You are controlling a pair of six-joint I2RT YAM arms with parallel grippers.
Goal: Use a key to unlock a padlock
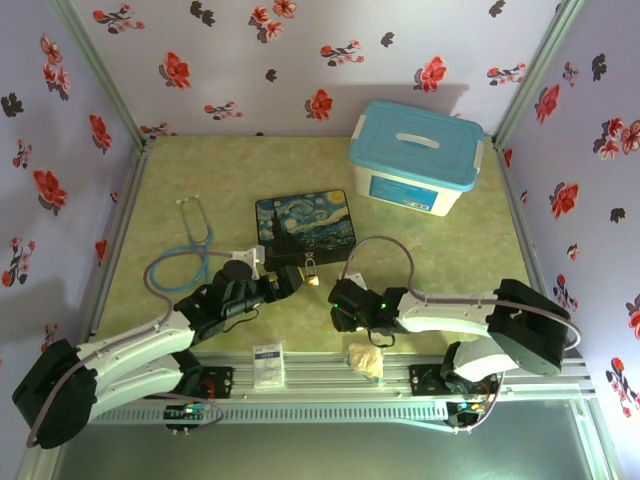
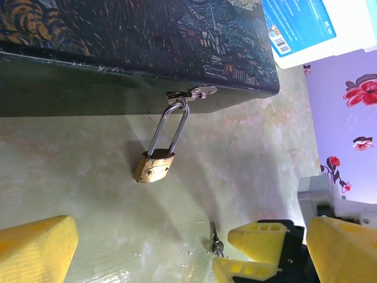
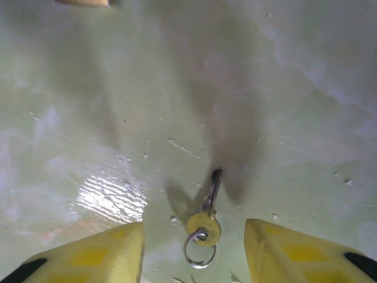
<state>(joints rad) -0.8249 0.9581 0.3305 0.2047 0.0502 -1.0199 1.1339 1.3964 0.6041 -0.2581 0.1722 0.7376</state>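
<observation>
Nothing printed can be read. The blue label [image 2: 297,25] on the white storage bin [image 1: 415,160] carries a barcode and lines of print too small to make out. The small white card [image 1: 267,365] at the near edge of the bench [image 1: 450,265] bears only blurred marks.

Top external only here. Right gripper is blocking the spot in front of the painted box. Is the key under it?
Observer: Yes. In the right wrist view, the key lies flat on the table, between the fingers of the right gripper.
Operator: Gripped?
Observer: No. There is a gap on each side of the key, and neither finger touches it.
Operator: Padlock shackle?
Observer: In the left wrist view, the padlock hangs from the hasp of the box. The shackle looks closed, and the body appears to rest on the table.
</observation>
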